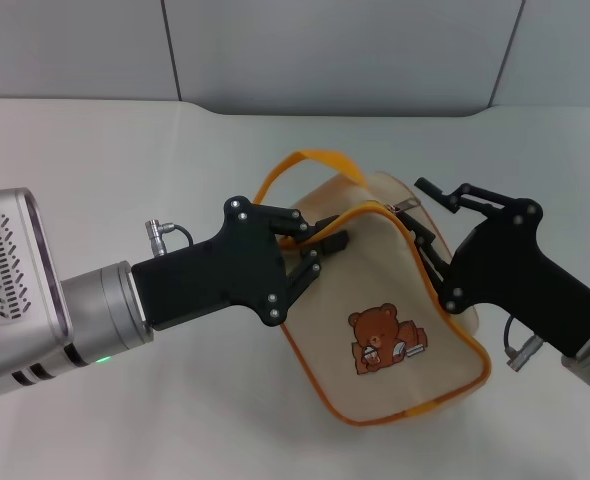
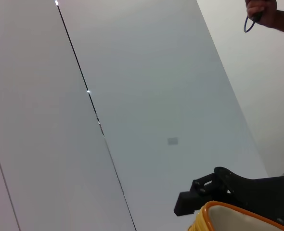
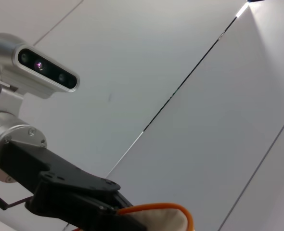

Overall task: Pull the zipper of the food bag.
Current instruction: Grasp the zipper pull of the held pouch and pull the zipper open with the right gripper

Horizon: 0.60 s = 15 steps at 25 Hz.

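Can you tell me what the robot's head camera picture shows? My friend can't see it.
A cream food bag with orange trim and a brown bear print lies on a white table. The left end effector pinches its top edge, and the right end effector is at the zipper.

My left arm ends in a brushed silver cylinder with a slotted vent panel and a small green light. Its left hand [image 1: 310,252] is matte black, angular, studded with silver screws (a short grey cable loops from a metal plug behind it). My right hand [image 1: 422,222] matches: black plates, silver screws, silver wrist.
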Each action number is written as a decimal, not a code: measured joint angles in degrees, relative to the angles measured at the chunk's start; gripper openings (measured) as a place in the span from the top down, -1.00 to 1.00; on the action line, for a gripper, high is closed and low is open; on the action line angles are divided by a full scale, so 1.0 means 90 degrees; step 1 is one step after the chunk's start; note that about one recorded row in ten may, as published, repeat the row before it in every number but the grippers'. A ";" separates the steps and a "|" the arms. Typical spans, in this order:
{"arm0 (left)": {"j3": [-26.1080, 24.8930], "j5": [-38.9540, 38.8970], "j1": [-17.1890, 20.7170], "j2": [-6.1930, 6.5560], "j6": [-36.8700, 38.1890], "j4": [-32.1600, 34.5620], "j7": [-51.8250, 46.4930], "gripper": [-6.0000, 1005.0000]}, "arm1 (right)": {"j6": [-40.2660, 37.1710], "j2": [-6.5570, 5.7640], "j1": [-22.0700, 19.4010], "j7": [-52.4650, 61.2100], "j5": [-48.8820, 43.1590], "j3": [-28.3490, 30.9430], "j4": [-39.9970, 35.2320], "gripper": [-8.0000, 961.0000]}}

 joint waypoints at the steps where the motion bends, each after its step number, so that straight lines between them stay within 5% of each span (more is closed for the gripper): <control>1: 0.0000 0.0000 0.0000 0.0000 -0.0003 -0.0003 0.0008 0.87 | 0.0050 0.0000 0.0022 -0.0004 -0.0007 -0.0006 0.0022 0.08; 4: 0.0000 0.0000 0.0000 0.0000 -0.0004 -0.0005 0.0013 0.87 | 0.0076 0.0000 0.0028 -0.0006 -0.0011 -0.0009 0.0029 0.59; 15: 0.0000 0.0001 0.0015 0.0000 -0.0004 -0.0006 0.0040 0.87 | 0.0183 0.0000 0.0067 -0.0008 -0.0164 -0.0010 0.0035 0.93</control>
